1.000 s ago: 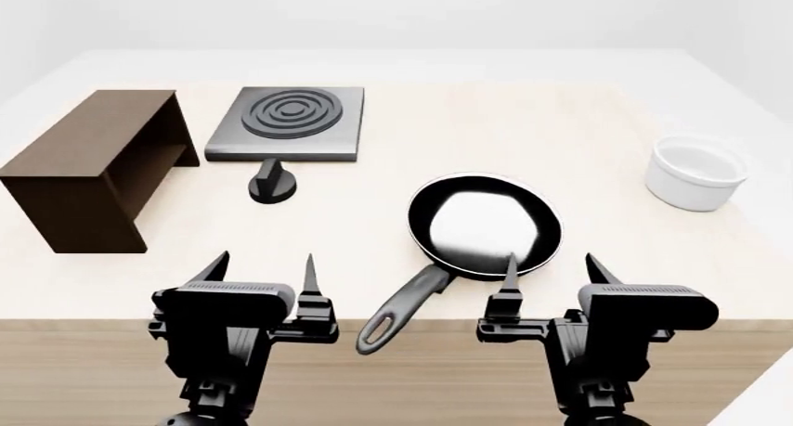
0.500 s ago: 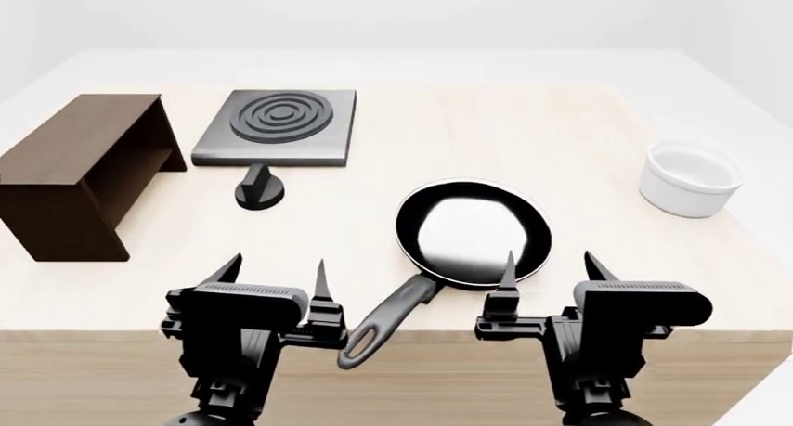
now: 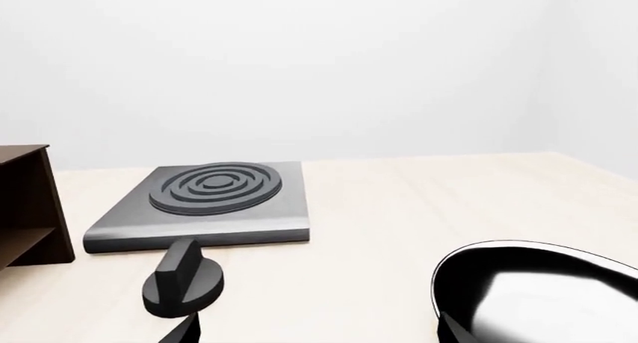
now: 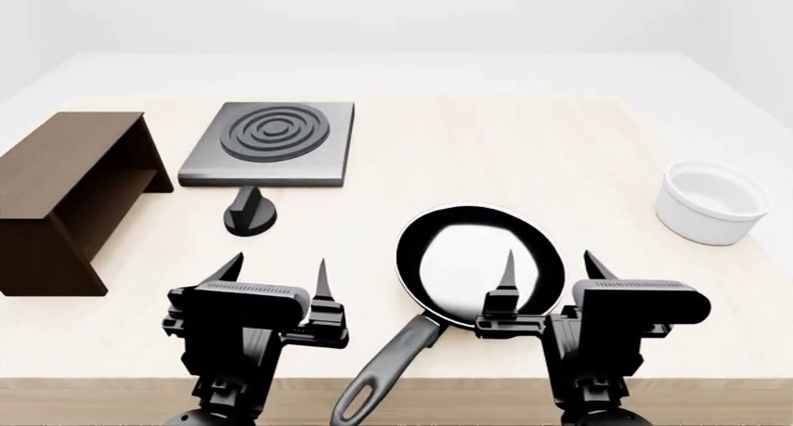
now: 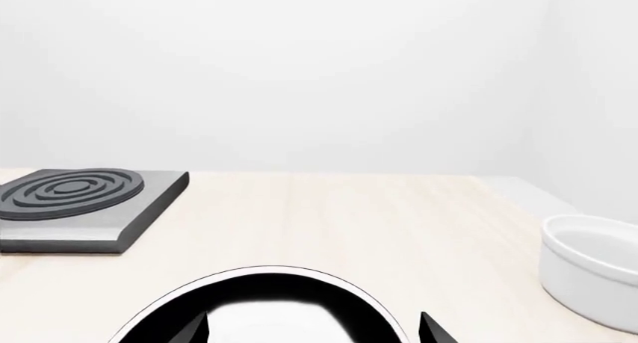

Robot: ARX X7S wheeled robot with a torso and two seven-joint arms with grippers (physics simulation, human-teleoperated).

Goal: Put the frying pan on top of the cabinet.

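The left gripper [image 4: 275, 276] sits in the lower left of the head view with its two pointed fingers spread apart and nothing between them. The right gripper [image 4: 547, 267] stands in the lower right, likewise spread and empty; its inner finger overlaps the near rim of the frying pan [image 4: 480, 263] in that view, though whether they touch cannot be told.

The frying pan lies flat on the pale wooden bench [image 4: 496, 157], just right of centre, its glossy inside reflecting light. Its long black handle runs down and to the left toward the bottom edge of the frame, between the two grippers.

The cabinet [image 4: 69, 199] rests at the left edge of the head view, dark brown, its open side facing right with the inner shelf visible. It is well apart from the pan.

A square grey hob [image 4: 269, 143] with concentric rings lies in the upper left, just right of the cabinet. A small black knob [image 4: 249, 213] stands just below the hob. A white bowl [image 4: 711, 201] sits near the right edge of the bench.
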